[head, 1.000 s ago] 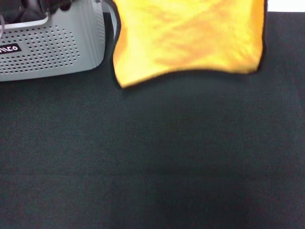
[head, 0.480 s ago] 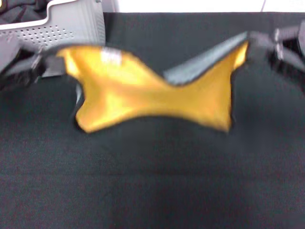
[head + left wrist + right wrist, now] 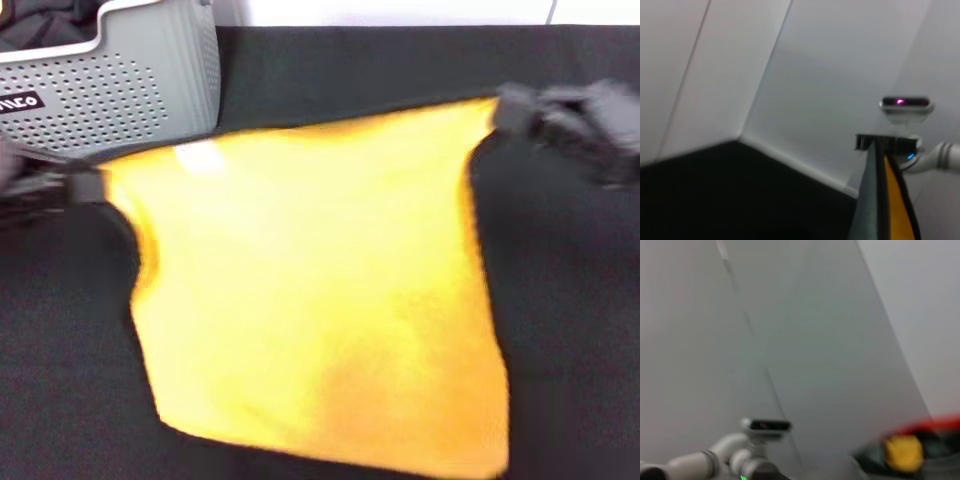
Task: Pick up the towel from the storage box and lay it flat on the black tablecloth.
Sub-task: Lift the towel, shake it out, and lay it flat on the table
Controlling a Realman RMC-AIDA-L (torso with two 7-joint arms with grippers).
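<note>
Two grippers clench the towel point(image 3: 320, 300) by its far corners, left gripper point(image 3: 75, 187) at nine o'clock, right gripper point(image 3: 525, 110) at two o'clock. It hangs spread, yellow face up, over the black tablecloth point(image 3: 570, 330), its held edge running left-right, overlapping the view of the storage box point(image 3: 150, 90) at eleven o'clock.

black label point(image 3: 18, 103) on the storage box point(image 3: 130, 90) at the worktop's far left corner, white letters cut off (only "nco" legible)

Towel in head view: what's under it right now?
The towel, yellow face up, is spread over the black tablecloth, held at its far corners by the left gripper and right gripper. Tablecloth shows around it, and the storage box at its far left edge; underneath is covered.
</note>
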